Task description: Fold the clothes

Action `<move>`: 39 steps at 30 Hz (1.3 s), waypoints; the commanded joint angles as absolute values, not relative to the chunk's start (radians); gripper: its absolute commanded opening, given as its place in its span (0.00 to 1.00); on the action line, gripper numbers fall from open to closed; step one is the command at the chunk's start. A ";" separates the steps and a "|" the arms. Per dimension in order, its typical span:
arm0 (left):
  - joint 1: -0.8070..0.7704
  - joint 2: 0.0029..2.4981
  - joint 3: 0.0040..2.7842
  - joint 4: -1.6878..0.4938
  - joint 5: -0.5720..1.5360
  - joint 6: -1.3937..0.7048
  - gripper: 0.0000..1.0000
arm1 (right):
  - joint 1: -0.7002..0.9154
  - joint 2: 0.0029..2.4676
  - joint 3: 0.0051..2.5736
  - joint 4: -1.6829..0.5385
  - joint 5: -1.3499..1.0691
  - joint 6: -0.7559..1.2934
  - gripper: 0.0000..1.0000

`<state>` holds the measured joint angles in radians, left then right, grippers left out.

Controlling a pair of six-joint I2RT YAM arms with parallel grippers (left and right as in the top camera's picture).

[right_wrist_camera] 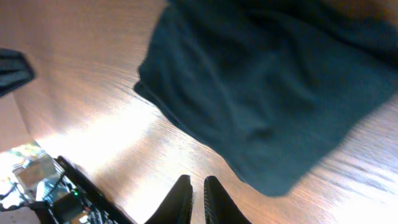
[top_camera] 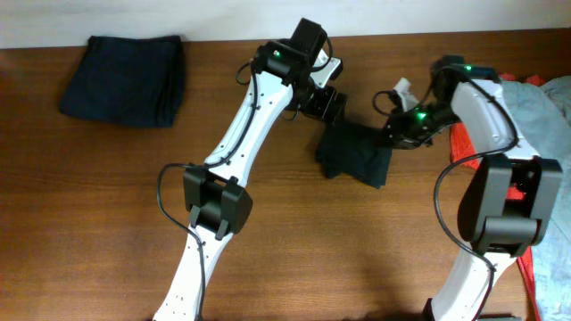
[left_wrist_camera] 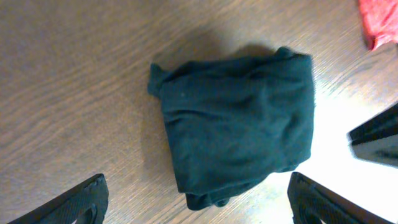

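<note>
At the far left, a dark pile (top_camera: 125, 78) is seen lying folded and flat, so that part looks done. Nearer the middle, the left gripper (left_wrist_camera: 196, 190) is held over the black shirt (top_camera: 352, 156) with its fingers spread wide, and nothing is held in it. The shirt is seen on the table between the two arms, folded into a small lumpy bundle, so it looks almost done. The right gripper (right_wrist_camera: 198, 202) is held just beside the shirt with its fingers nearly pressed together, and nothing is pinched. At the far right, a blue-grey cloth (top_camera: 544, 107) and a red cloth (top_camera: 464, 143) are heaped up, not yet folded.

The table (top_camera: 357, 259) is made of brown wood with bright light spots. Only a pale strip (top_camera: 178, 18) is seen behind it.
</note>
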<state>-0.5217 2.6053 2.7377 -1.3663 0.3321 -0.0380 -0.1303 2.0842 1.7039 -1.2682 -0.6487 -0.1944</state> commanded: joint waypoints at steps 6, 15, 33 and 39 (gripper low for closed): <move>-0.563 2.752 2.731 -1.345 0.332 -0.038 0.91 | -0.217 2.076 1.720 -1.285 -0.557 -0.202 0.14; -0.596 2.812 2.731 -1.332 0.331 -0.075 0.89 | -0.216 2.076 1.720 -1.284 -0.545 -0.202 0.14; -0.666 2.893 2.731 -1.351 0.080 -0.194 0.03 | -0.216 2.076 1.720 -1.283 -0.519 -0.202 0.29; -0.661 2.891 2.749 -1.390 -0.032 -0.193 0.01 | -0.216 2.076 1.720 -1.280 -0.503 -0.202 0.99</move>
<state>-0.6807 2.8056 2.7647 -1.3468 0.1322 -0.1848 -0.2192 2.0842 1.7039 -1.2819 -0.5209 -0.1921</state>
